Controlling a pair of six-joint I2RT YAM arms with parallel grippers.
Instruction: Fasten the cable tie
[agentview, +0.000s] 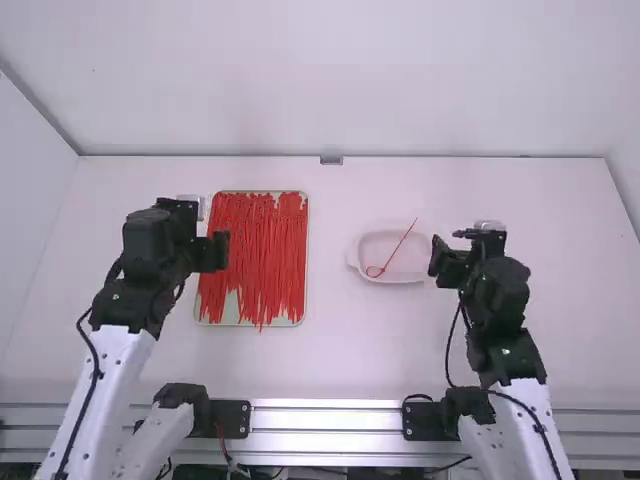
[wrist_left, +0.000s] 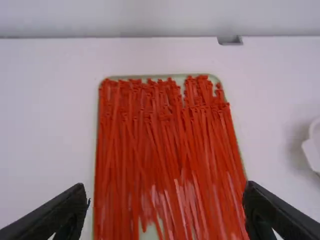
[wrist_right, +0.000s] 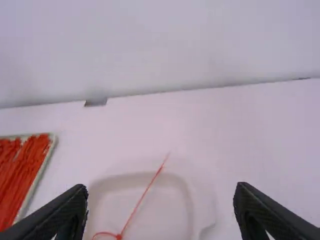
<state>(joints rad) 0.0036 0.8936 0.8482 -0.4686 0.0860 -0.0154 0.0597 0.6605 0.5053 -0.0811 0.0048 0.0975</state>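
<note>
Left gripper (wrist_left: 165, 200) hangs over the near end of the tray (wrist_left: 180, 78) of loose red ties (wrist_left: 165, 145), fingers wide apart, nothing in them. Right gripper (wrist_right: 161, 192) is spread open too, just short of the white dish (wrist_right: 170, 212). One looped tie (wrist_right: 142, 196) lies in it, tail poking over the rim.

The white table (agentview: 450, 200) carries a green tray (agentview: 288, 318) and, nearby, a white dish (agentview: 405, 262).
</note>
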